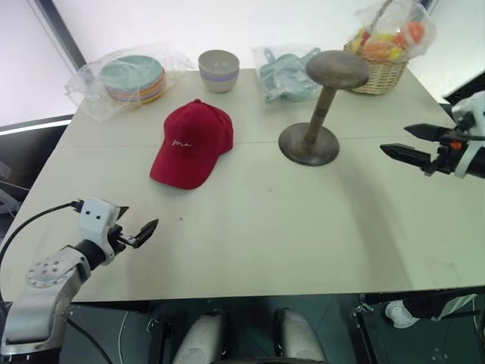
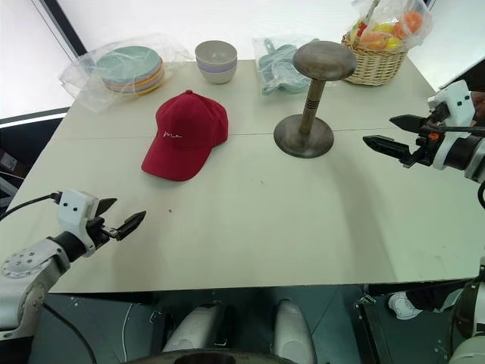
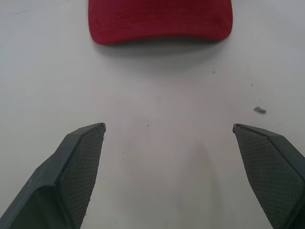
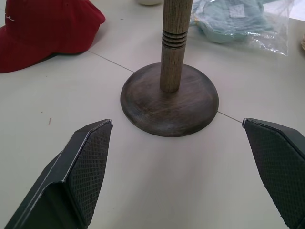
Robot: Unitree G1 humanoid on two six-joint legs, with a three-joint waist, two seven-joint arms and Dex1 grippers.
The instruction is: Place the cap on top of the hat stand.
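A: Cap (image 1: 192, 142) lies flat on the surface (image 1: 250, 227), brim toward the robot, untouched. Hat stand (image 1: 322, 106) stands upright just to its right, well apart from it, with nothing on its rounded top.

B: And the hands?

A: Left hand (image 1: 136, 233) hovers low near the front edge, fingers spread wide, holding nothing; the cap's brim sits straight ahead of it. Right hand (image 2: 394, 135) is raised right of the stand, also wide and empty, aimed at the stand's base.

B: What might go wrong?

A: I'd judge the fabric the main worry: a pinch on the brim alone could let the crown sag and miss the top. The stand looks top-heavy on a thin stem, so a sideways shove while lowering the cap may tip it toward the wicker basket (image 1: 379, 72) or the bagged items (image 1: 284, 72).
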